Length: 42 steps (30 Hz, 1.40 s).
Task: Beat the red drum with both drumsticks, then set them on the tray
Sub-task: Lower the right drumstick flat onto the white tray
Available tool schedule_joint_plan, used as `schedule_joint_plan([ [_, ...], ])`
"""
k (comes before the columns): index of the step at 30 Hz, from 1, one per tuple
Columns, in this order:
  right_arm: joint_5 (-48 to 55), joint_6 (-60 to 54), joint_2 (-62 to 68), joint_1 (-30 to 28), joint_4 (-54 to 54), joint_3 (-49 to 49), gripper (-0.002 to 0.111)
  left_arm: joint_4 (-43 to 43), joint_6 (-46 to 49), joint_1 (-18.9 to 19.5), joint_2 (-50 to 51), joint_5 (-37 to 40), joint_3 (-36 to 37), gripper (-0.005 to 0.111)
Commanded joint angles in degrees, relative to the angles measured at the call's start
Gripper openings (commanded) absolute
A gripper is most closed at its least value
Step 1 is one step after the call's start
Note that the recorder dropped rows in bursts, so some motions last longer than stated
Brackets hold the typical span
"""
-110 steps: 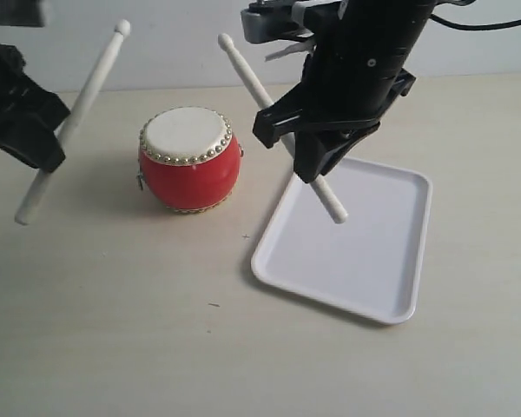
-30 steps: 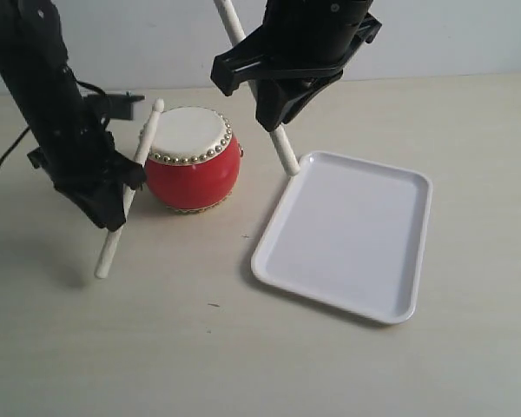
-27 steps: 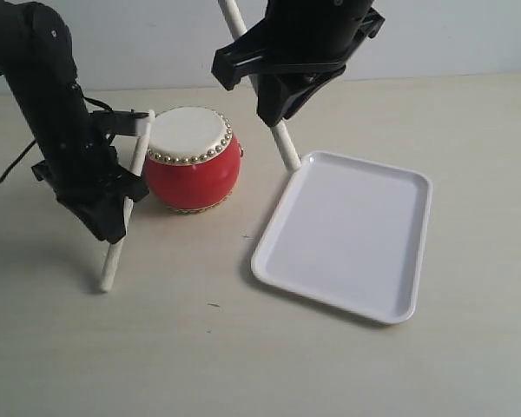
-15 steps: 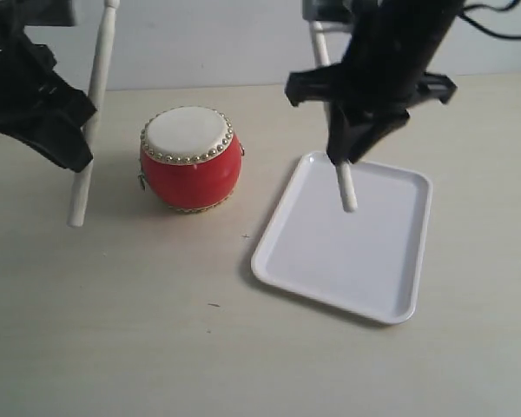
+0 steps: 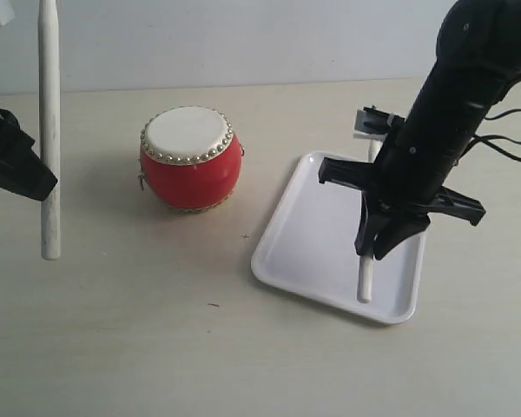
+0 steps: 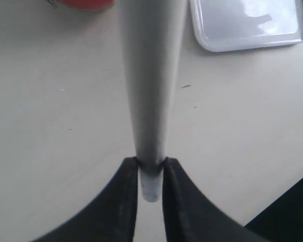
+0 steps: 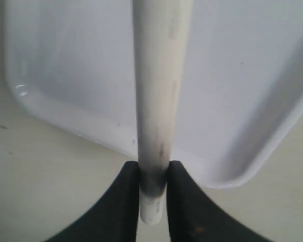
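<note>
Between the two pincers, the squat glossy red drum with a cream skin top and rings of gold studs (image 5: 190,158) is sitting upright on the pale beige table (image 5: 156,347), apart from both sticks. To one side of it, the left pincer (image 5: 43,178) is clenching a slim pale wooden drumstick (image 5: 49,104) toward its lower end and holding it upright, clear of the table. The left wrist view is showing its two black fingers (image 6: 122,201) pressing on the shaft from both sides. Directly beneath the right pincer (image 5: 375,246), the flat glossy white rectangular plastic tray (image 5: 304,234) is lying on the table, well apart from the left pincer. The right pincer is grasping the second pale wooden drumstick (image 5: 365,280) steeply, with the short lower end poking out past the fingertips near the tray's rim. Whether that end is touching the tray or hanging just above it, I cannot tell.
</note>
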Motion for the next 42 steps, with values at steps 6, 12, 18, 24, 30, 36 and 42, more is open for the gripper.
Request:
schedule_joint_plan([
  [6, -6.97, 4.73, 1.87, -0.32, -3.44, 5.02, 0.0, -0.79, 0.2, -0.24, -0.66, -0.4, 0.29, 0.0],
  [12, -8.46, 4.73, 2.75, -0.65, -3.21, 5.02, 0.0, -0.92, 0.2, -0.24, -0.66, -0.4, 0.29, 0.0],
  [18, -7.75, 3.62, 2.75, -4.33, -1.78, 3.03, 0.0, -0.92, 0.2, -0.24, -0.66, -0.4, 0.29, 0.0],
  [24, -8.32, 3.44, 4.33, -4.47, -0.07, 3.17, 0.0, -0.91, 0.2, -0.24, -0.66, -1.03, 0.29, 0.0],
  [30, -8.55, 3.44, 5.55, -4.47, 0.1, 3.17, 0.0, -1.01, 0.2, -0.24, -0.66, -1.04, 0.29, 0.0],
  [36, -8.77, 3.55, 5.79, -4.47, -0.88, 3.17, 0.018, -1.85, 0.06, -0.24, -0.66, -1.04, 0.29, 0.0],
  [42, -8.85, 3.44, 5.67, -4.47, -0.88, 3.17, 0.034, -2.16, 0.06, -0.24, -0.55, -0.8, 0.29, 0.0],
])
